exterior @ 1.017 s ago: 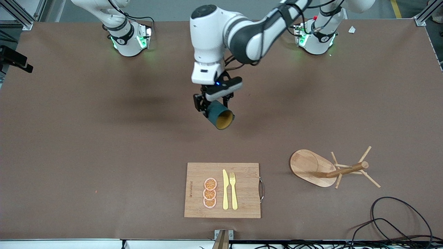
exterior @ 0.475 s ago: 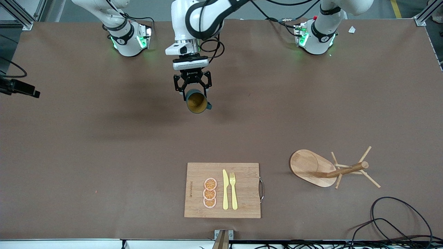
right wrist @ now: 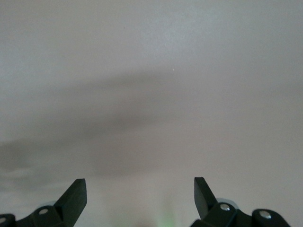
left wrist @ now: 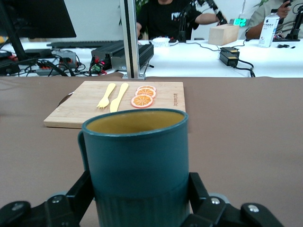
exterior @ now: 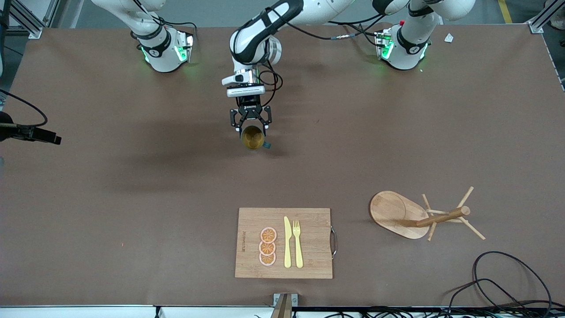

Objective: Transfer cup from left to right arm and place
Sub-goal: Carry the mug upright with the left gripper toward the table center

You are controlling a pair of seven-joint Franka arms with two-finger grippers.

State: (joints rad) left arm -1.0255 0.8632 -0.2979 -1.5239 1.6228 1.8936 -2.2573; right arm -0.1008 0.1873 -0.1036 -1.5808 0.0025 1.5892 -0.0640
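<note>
The dark teal cup (exterior: 252, 137) with a tan-yellow inside is held by my left gripper (exterior: 251, 127), which is shut on its ribbed base. The cup hangs low over the table's middle, toward the robots' bases, with its mouth turned toward the front camera and its handle toward the left arm's end. In the left wrist view the cup (left wrist: 137, 151) fills the space between the black fingers (left wrist: 80, 196). My right gripper (right wrist: 139, 189) is open and empty over bare brown table. It shows at the edge of the front view.
A wooden cutting board (exterior: 309, 221) with orange slices (exterior: 267, 246), a yellow knife (exterior: 287, 242) and fork (exterior: 298, 243) lies near the front edge. A wooden mug tree (exterior: 419, 215) lies tipped over toward the left arm's end. Black cables (exterior: 499, 282) coil at that corner.
My left gripper swung the cup toward the right arm's end, turned its mouth to the front camera, then sank lower. A black part with a cable crept in at the right arm's end.
</note>
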